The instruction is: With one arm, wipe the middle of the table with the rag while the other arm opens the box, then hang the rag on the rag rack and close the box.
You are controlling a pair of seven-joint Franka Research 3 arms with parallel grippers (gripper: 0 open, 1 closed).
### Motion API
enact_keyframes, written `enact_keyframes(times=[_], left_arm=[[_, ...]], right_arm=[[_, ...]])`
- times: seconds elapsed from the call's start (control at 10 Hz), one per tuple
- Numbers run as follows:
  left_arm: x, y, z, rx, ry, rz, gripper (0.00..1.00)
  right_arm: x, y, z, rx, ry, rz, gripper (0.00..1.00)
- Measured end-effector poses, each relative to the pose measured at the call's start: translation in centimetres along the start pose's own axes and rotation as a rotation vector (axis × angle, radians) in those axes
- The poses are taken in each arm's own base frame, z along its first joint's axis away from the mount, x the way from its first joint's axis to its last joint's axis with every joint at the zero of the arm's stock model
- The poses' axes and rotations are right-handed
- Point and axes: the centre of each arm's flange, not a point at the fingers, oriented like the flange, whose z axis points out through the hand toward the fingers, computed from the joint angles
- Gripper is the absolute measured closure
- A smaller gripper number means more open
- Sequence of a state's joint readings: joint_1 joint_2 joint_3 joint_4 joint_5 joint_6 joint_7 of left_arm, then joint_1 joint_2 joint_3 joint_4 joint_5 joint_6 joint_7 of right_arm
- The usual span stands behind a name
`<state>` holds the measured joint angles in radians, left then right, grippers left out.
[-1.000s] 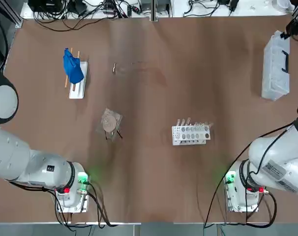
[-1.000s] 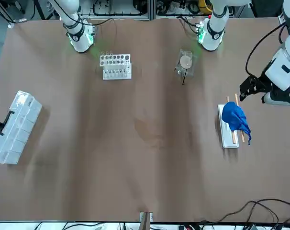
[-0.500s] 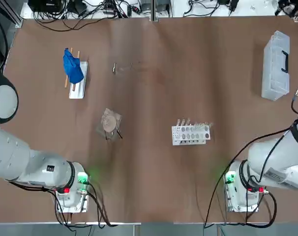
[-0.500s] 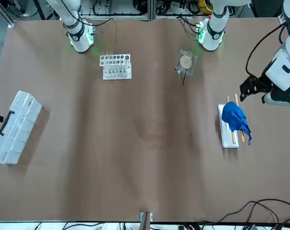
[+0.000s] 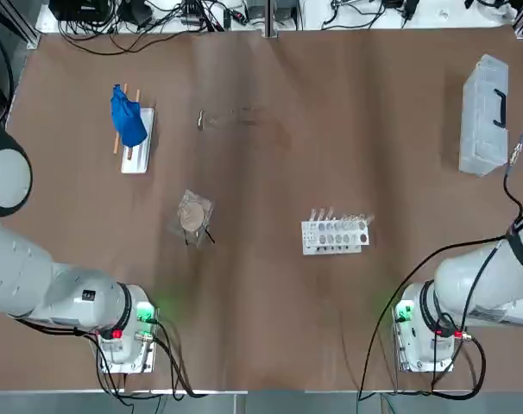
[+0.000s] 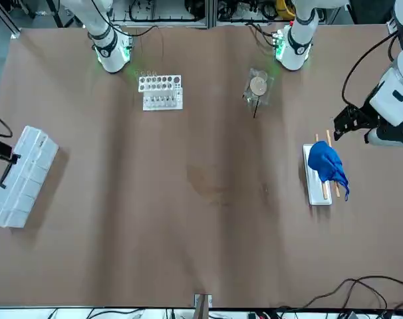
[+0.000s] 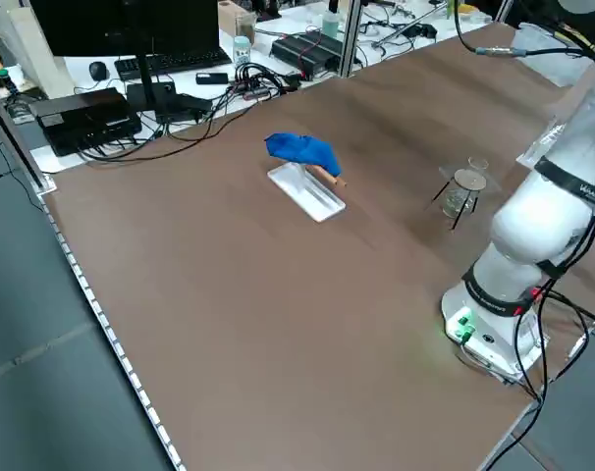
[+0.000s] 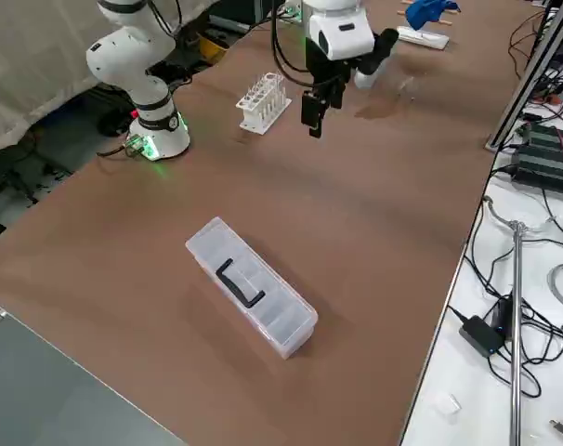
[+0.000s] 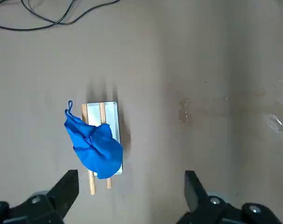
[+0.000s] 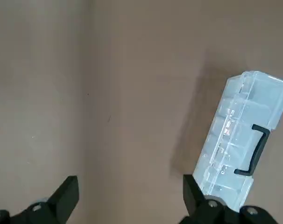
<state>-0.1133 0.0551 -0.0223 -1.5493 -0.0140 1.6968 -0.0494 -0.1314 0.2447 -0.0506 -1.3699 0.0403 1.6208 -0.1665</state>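
The right gripper (image 10: 127,198) hangs with fingers spread wide and empty above the table (image 5: 270,285), near the closed box (image 10: 239,140). The left gripper (image 9: 127,198), likewise spread and empty, hovers over the blue rag (image 9: 95,147) draped on the rag rack (image 9: 109,109) by the table's left side.

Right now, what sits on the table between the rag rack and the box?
Top view: bare table between rag rack and box, only a faint smudge; the test-tube rack lies nearer the arms.
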Motion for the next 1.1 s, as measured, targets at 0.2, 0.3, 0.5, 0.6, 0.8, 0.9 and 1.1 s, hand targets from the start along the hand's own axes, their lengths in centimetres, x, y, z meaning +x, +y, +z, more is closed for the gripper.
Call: enact_keyframes(times=[0.2, 0.3, 0.5, 0.6, 0.8, 0.9, 1.1], left_arm=[[0.0, 0.0, 0.0, 0.000, 0.000, 0.000, 0.00], [0.0, 0.0, 0.0, 0.000, 0.000, 0.000, 0.00], [0.0, 0.0, 0.0, 0.000, 0.000, 0.000, 0.00], [0.0, 0.0, 0.0, 0.000, 0.000, 0.000, 0.00], [0.0, 0.0, 0.0, 0.000, 0.000, 0.000, 0.00], [0.0, 0.0, 0.0, 0.000, 0.000, 0.000, 0.00], [0.0, 0.0, 0.0, 0.000, 0.000, 0.000, 0.00]], right_arm=[[-1.2, -1.2, -0.3, -0.004, 0.005, 0.064, 0.01], [-1.8, -1.8, -0.7, -0.003, 0.003, 0.093, 0.01], [-2.2, -4.1, -1.5, -0.002, 0.000, 0.090, 0.01], [-2.1, -4.9, -1.5, -0.002, -0.002, 0.085, 0.01], [-2.2, -4.9, -1.2, -0.001, -0.012, 0.086, 0.01], [-2.2, -4.9, -1.0, -0.001, -0.016, 0.086, 0.01], [-2.2, -5.0, -0.8, -0.001, -0.021, 0.084, 0.01]])
